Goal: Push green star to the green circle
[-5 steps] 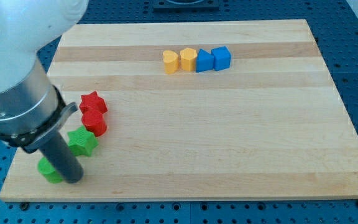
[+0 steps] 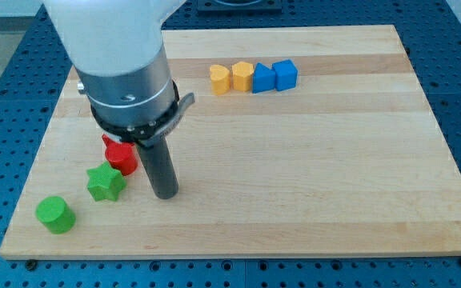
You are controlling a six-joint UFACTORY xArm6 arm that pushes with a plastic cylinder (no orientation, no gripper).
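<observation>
The green star (image 2: 106,183) lies near the board's lower left. The green circle (image 2: 55,214) sits below and to the left of it, a small gap apart. My tip (image 2: 166,194) rests on the board just right of the green star, about one block width away and not touching it. A red block (image 2: 122,156) sits just above the star, partly hidden by my arm; its shape is hard to make out.
A row of blocks stands at the view's top centre: two yellow ones (image 2: 220,79) (image 2: 242,76) and two blue ones (image 2: 263,78) (image 2: 285,74). The wooden board (image 2: 310,176) ends close below the green circle.
My tip has moved right, from beside the green circle to the right side of the green star. The circle is now fully in view. The star has barely shifted.
</observation>
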